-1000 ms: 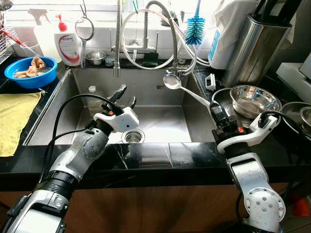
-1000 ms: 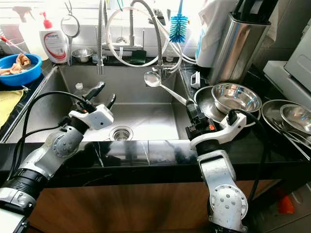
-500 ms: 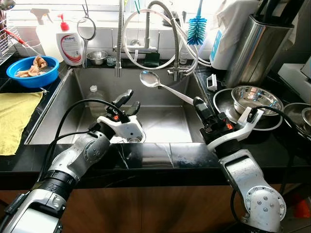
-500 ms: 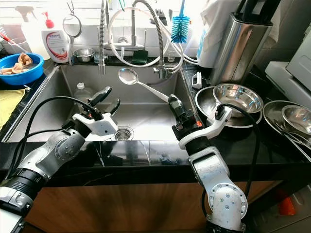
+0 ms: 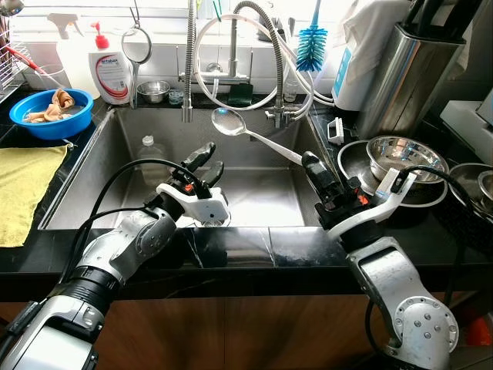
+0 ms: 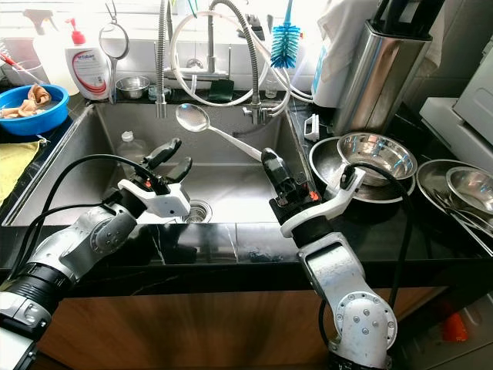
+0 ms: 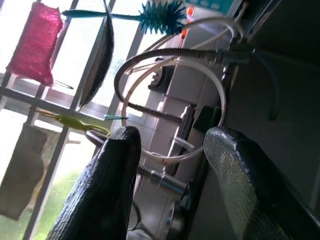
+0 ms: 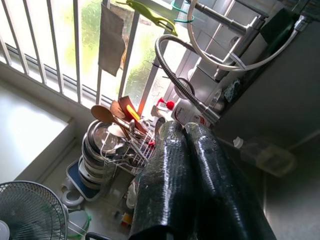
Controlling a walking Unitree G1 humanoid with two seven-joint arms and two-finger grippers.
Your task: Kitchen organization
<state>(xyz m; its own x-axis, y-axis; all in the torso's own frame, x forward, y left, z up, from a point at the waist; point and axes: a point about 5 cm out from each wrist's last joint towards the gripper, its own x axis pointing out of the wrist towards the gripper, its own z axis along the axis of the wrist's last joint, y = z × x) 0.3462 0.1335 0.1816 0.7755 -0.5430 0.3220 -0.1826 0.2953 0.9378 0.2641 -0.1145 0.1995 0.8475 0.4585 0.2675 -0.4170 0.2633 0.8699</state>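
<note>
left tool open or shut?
Open. The left tool hovers over the sink, its fingers spread with a clear gap and nothing between them.

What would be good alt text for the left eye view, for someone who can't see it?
Over a steel sink, the right gripper holds a long ladle by its handle, bowl raised toward the faucet. The left gripper hovers nearby, jaws open.

A black counter (image 5: 254, 258) runs around a steel sink (image 5: 254, 181). On the left side lie a yellow cloth (image 5: 21, 189) and a blue bowl (image 5: 48, 116). A soap bottle (image 5: 112, 71) stands behind the sink. On the right sit shiny metal bowls (image 5: 404, 158) and a tall steel holder (image 5: 404, 73).
</note>
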